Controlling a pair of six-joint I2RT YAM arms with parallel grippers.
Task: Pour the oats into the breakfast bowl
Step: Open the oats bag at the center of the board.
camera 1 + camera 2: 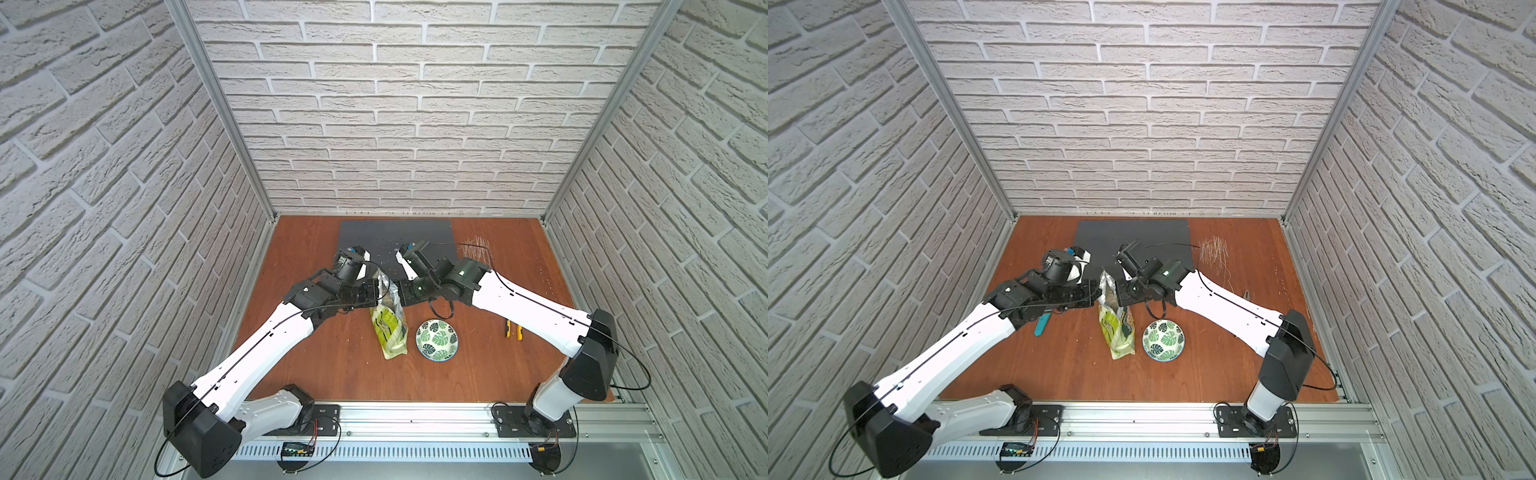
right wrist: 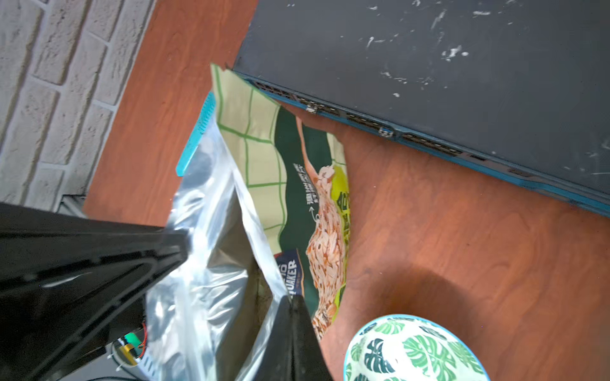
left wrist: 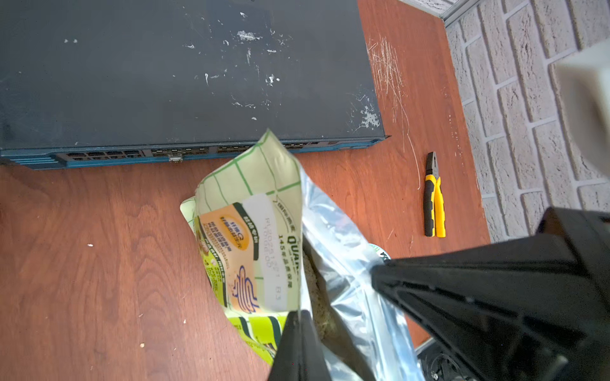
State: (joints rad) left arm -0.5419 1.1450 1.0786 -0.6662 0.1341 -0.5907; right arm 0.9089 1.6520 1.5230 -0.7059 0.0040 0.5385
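The pouch (image 1: 388, 328) stands upright near the middle of the worktop (image 1: 332, 365), mouth uppermost and pulled apart, with beige oats (image 3: 312, 290) visible inside. The left tool (image 1: 376, 296) is pinched narrow on one lip of the mouth and the right tool (image 1: 401, 296) is pinched narrow on the opposite lip, so the two meet head-on over the bag.

The breakfast bowl (image 1: 437, 340) sits just beside the pouch on the right arm's side, apart from it and lower than the bag's mouth. Behind the pouch lies a dark flat box (image 1: 395, 237) with a blue front edge, close to the back wall. Yellow-handled pliers (image 1: 513, 330) lie well apart beyond the bowl, partly under the right arm. In a top view, a teal comb (image 1: 1043, 325) pokes out from beneath the left arm.

Bare room lies in front of the pouch and bowl, up to the aluminium rail (image 1: 415, 415) at the near edge. The worktop is reddish wood grain with pale scratches (image 1: 476, 251) beside the box. White brick-patterned walls close three sides.
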